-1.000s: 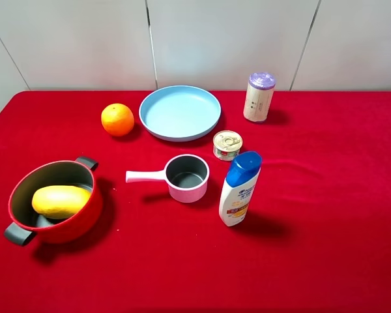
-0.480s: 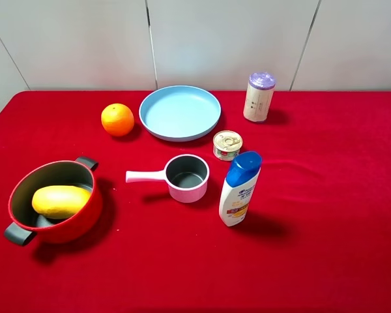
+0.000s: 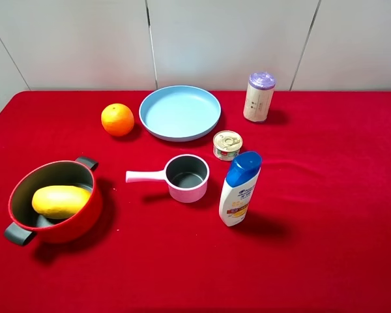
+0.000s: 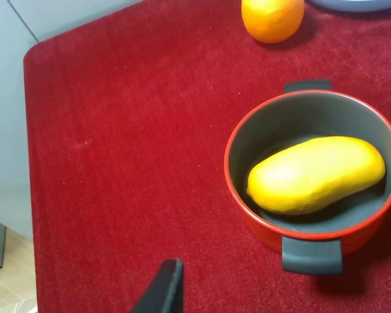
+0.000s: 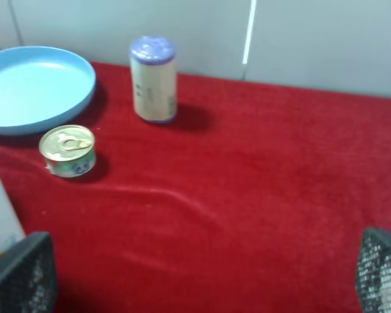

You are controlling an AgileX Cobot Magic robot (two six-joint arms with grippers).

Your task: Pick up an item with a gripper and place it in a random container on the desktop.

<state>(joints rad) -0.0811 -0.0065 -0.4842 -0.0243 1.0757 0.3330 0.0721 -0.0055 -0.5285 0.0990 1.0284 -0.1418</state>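
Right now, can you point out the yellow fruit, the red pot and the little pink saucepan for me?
yellow fruit [image 3: 60, 201], exterior high view, middle of its skin.
red pot [image 3: 85, 218], exterior high view, outer red wall on the near side.
pink saucepan [image 3: 187, 192], exterior high view, front of its pink wall.

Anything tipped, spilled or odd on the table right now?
Nothing stands out. The mango lies inside the red pot, and the shampoo bottle, tin can and canister all stand upright. Only a slight ripple shows in the red cloth.
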